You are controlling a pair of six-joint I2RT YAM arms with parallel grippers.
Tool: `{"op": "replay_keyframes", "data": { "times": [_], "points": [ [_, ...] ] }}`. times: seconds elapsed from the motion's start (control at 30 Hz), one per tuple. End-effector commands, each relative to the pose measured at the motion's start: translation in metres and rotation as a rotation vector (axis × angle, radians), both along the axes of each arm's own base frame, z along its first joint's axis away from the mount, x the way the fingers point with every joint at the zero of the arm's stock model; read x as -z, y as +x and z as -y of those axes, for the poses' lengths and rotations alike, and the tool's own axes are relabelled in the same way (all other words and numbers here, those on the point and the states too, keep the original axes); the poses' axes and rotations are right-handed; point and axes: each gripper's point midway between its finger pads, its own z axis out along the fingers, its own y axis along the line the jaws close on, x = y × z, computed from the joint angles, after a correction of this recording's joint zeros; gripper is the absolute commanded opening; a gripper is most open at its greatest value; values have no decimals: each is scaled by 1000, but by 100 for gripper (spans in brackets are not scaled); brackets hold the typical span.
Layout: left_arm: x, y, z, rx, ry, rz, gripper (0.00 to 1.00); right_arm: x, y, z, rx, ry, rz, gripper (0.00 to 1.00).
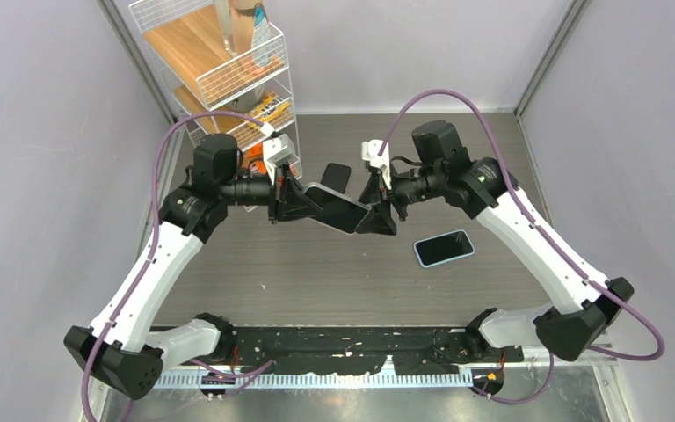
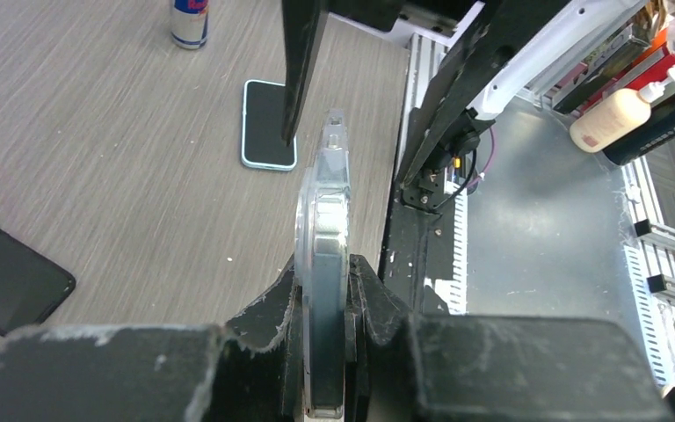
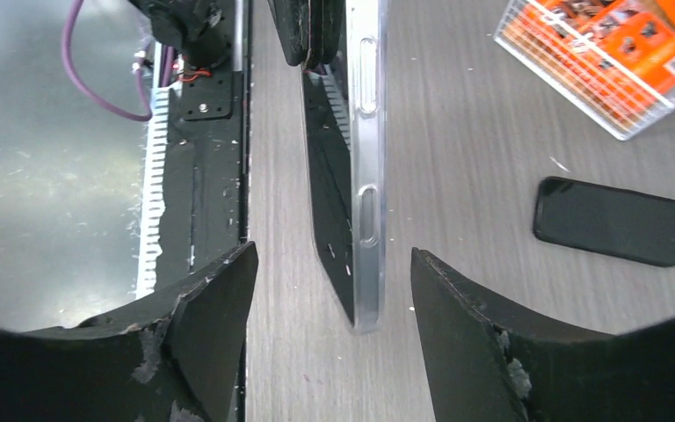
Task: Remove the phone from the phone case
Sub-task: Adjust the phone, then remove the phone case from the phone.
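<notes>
As the left tool (image 2: 325,271) clamps it, the case (image 2: 323,189) points lengthwise into the parted right tool (image 3: 332,255).

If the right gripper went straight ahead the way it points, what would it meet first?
Probably the cased phone, its near end just ahead between the open jaws; behind it, the left gripper.

Case (image 2: 325,176) end hidden (left claw (image 2: 323,274)), can (image 2: 189,22) cropped

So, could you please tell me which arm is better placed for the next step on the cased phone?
Right. The left pincer is clamped on one end of the cased phone; the right pincer stands open astride the free end, probably ready to close.
</notes>
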Motion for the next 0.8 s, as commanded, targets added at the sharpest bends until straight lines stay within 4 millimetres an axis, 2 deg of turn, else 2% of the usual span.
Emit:
{"op": "replay_keyframes", "data": {
  "times": [0.0, 0.3, 0.43, 0.53, 0.63, 0.7, 0.77],
  "points": [
    [-29, -14, 2, 62, -91, 79, 0, -9, -12, -11, -95, 53, -53, 68],
    [-27, -23, 2, 91, -112, 82, 0, 1, -16, -19, -153, 66, -136, 47],
    [-27, -22, 2, 91, -116, 88, 0, 8, -18, -22, -164, 65, -179, 33],
    [-26, -21, 2, 87, -117, 91, 0, 11, -18, -23, -165, 63, -191, 17],
    [-24, -21, 2, 82, -113, 91, 0, 13, -18, -22, -158, 60, -193, 12],
    [-22, -19, 2, 74, -108, 90, 3, 13, -18, -20, -148, 58, -185, 9],
    [-20, -18, 2, 66, -103, 92, 13, 13, -17, -19, -133, 53, -177, 7]
  ]
}}
